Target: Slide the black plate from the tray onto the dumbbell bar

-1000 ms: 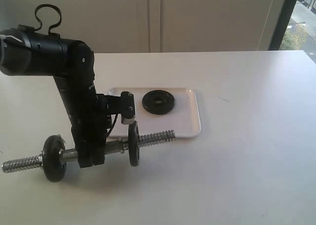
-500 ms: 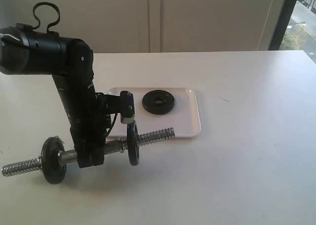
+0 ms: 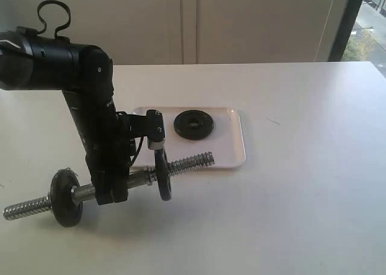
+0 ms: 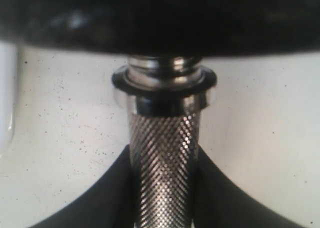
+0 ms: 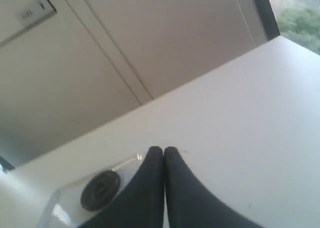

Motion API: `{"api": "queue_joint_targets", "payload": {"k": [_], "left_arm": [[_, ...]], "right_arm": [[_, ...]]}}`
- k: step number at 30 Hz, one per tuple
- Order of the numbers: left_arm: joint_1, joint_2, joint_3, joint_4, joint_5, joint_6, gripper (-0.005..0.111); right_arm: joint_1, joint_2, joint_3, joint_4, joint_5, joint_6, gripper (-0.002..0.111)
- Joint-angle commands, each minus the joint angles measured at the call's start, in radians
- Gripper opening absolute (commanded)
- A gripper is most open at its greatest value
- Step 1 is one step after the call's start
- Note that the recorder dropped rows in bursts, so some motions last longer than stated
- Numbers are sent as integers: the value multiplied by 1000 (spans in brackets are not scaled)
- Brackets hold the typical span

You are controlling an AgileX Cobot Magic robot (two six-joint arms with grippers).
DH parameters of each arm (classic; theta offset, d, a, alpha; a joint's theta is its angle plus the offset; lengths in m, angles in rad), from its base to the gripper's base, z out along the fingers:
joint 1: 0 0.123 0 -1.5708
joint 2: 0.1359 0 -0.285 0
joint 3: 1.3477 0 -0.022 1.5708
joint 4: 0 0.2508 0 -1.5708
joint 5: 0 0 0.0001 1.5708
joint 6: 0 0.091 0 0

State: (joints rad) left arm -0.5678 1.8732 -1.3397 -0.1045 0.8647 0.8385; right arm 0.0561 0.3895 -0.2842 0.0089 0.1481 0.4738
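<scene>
A black plate (image 3: 193, 124) lies flat in the white tray (image 3: 232, 148); the right wrist view shows this plate (image 5: 100, 190) too. My left gripper (image 3: 111, 190) is shut on the knurled middle of the chrome dumbbell bar (image 3: 190, 164), holding it above the table with its right end raised. Two black discs ride on the bar, one (image 3: 65, 198) left of the grip and one (image 3: 163, 175) right of it. In the left wrist view the bar (image 4: 162, 163) runs between the fingers (image 4: 112, 198) to a collar and a disc (image 4: 160, 18). My right gripper (image 5: 164, 150) is shut and empty, and out of the exterior view.
The white table (image 3: 301, 184) stretches wide to the right of the tray. A pale cabinet wall (image 3: 241, 22) stands behind the table, with a window (image 3: 368, 28) at the far right.
The left arm has tilted the bar a little, raising its right end slightly. The plate in the tray has stayed put.
</scene>
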Motion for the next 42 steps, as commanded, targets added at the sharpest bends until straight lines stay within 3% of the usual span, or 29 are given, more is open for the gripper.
{"api": "queue_joint_targets", "payload": {"k": [1,2,3,5,8,10,14,19,21,24,26,29,42], "left_arm": [[-2,-59,-17,-47,46,-13,0],[-2,-59,-17,-47,46,-13,0],[-2,-59,-17,-59,44,-13,0],[-2,-59,-17,-71,30,-13,0],[-2,-59,-17,-74,26,-13,0],[-2,-59,-17,-74,22,-13,0],[-2,-59,-17,-76,26,-13,0],[-2,-59,-17,-76,26,-13,0],[-2,-59,-17,-76,26,-13,0],[-2,-59,-17,-76,26,-13,0],[-2,-59,-17,-73,26,-13,0],[-2,-59,-17,-74,26,-7,0],[-2,-59,-17,-74,32,-5,0]], "right_arm": [[74,360,-282,113,146,-285,0],[95,434,-348,158,185,-386,0],[148,615,-516,274,288,-576,0],[215,864,-762,317,390,-675,0],[293,1113,-1023,286,468,-679,0],[368,1344,-1281,196,651,-676,0],[438,1626,-1593,-15,868,-544,0],[442,1779,-1714,-9,876,-528,1],[442,1803,-1724,9,869,-528,8],[442,1824,-1728,47,839,-528,37],[442,1827,-1728,65,802,-530,69],[442,1827,-1728,65,758,-521,105],[442,1934,-1793,69,779,-474,104]]}}
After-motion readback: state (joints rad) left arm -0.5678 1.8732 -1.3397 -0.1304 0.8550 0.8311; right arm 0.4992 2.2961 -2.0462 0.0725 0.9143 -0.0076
